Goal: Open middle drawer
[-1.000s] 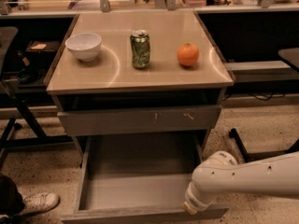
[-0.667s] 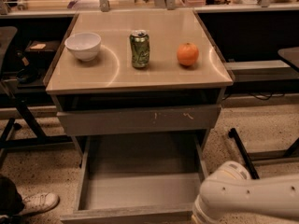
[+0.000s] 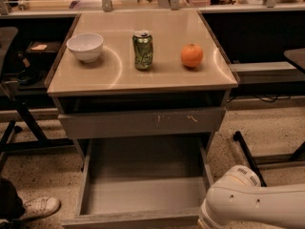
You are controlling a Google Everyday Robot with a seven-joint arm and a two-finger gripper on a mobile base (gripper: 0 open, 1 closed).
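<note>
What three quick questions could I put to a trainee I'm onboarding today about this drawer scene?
1. True or false: the middle drawer stands pulled out, its inside bare.
2. What stands between the white bowl and the orange? A) mug B) green can C) bottle
3. Fill in: the gripper is ___; only the white arm shows, at lower right.
Key: 1 true; 2 B; 3 out of view.

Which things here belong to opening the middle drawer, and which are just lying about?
Job in hand:
middle drawer, pulled out, bare inside; robot arm by its front right corner; gripper, not in view.

Lying about:
white bowl, green can and orange on the cabinet top; scratched drawer front; shoe, lower left.
</note>
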